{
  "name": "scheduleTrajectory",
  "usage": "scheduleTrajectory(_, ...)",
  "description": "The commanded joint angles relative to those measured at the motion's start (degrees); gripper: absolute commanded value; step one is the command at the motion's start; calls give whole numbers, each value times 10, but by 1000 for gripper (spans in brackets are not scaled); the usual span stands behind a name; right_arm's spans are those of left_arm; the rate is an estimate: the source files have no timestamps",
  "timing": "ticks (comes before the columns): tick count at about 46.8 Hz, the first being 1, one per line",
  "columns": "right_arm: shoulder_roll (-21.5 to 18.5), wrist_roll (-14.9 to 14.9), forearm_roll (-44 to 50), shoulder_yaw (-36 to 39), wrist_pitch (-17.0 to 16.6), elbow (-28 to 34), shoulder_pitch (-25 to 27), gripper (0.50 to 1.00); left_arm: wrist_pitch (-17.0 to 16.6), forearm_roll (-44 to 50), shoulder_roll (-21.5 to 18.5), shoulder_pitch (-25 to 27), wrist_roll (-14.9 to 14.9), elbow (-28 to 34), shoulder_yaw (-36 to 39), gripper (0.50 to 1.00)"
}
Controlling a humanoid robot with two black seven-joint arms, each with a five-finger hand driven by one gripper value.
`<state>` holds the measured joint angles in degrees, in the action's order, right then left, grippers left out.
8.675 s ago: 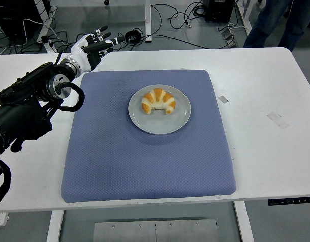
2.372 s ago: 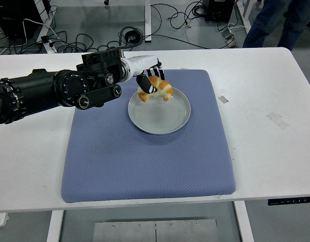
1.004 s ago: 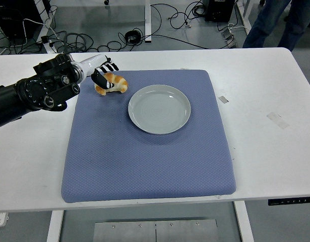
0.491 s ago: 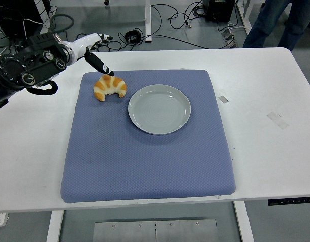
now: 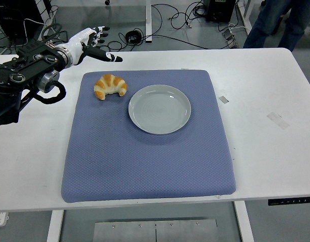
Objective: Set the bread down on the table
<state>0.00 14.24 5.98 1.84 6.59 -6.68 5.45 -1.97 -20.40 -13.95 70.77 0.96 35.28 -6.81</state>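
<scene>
- Head view, tabletop [image 5: 265, 166]: a white, smooth, hard rectangular slab; two small pale tape-like scraps lie toward its right edge. Nothing rests on its bare surface apart from those and the mat.
- Mat [image 5: 144, 166]: a large blue-grey square with rounded corners, padded and finely dimpled, covering the middle of the tabletop and reaching close to its near edge.
- Left arm [image 5: 18, 80]: black, blocky and jointed, with a looped cable, coming in over the tabletop's far left corner. No right arm is to be seen.
- Plate [image 5: 160, 126]: a round, shallow, glossy grey dish, probably ceramic, in the far half of the mat and holding nothing.
- Left hand [image 5: 91, 43]: white-shelled with dark fingertips, fingers spread loosely and gripping nothing; it hovers over the tabletop's far edge, apart from the bread.
- Bread [image 5: 110, 86]: a crescent croissant, golden with paler ridges and a flaky-looking crust, its horns pointing toward the near edge. It lies on the mat near the mat's far left corner, just beside the plate and not touching it.
- Progress, as I judge it: the bread is off the plate and set down with the hand clear of it, so the placing looks done. It sits on the mat, not on bare tabletop; if that counts, only parking the arm remains.
</scene>
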Motion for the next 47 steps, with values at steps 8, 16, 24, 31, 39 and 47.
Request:
scheduleTrajectory(8,0,0,0,0,0,0,0,1000,-1,76,19,-24,3,-36,-49,981)
scheduleTrajectory(16,0,0,0,-1,0,0,0,1000,-1,142,24,-37,-5,-74,-103,981)
scheduleTrajectory(24,0,0,0,0,0,0,0,1000,0,173,22,-64,-9,-76,-192,981)
scheduleTrajectory(31,0,0,0,0,0,0,0,1000,5,173,22,-87,-14,-77,-269,981)
scheduleTrajectory(39,0,0,0,-1,0,0,0,1000,22,177,24,-100,-32,-77,-303,981)
scheduleTrajectory(47,0,0,0,0,0,0,0,1000,46,183,27,-101,-52,-82,-308,981)
